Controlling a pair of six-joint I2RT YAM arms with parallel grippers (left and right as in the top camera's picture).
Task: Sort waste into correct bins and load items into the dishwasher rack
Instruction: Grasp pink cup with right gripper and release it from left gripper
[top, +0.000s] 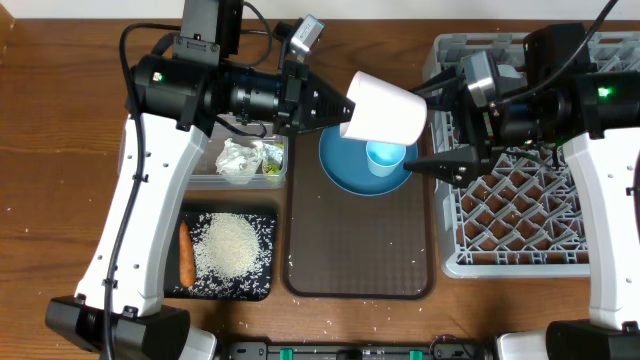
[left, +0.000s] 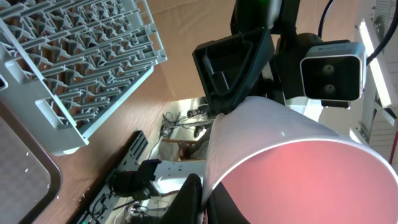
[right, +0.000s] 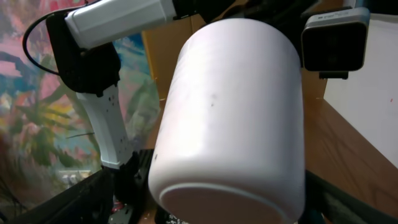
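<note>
A pink cup (top: 385, 107), white outside and pink inside, hangs tilted above the brown tray. My left gripper (top: 345, 108) is shut on its rim, and the left wrist view shows the fingers (left: 208, 199) pinching the cup's wall (left: 298, 162). My right gripper (top: 418, 128) stands open around the cup's base (right: 230, 112), one finger on each side and apart from it. Below, a light-blue cup (top: 385, 157) rests on the blue plate (top: 345, 170). The grey dishwasher rack (top: 520, 200) sits at the right.
The brown serving tray (top: 360, 250) lies in the middle. To its left, a clear tub (top: 205, 170) holds a crumpled wrapper (top: 245, 158). A black tray (top: 265, 290) in front of the tub holds rice (top: 232, 250) and a carrot (top: 186, 253). Stray grains dot the table.
</note>
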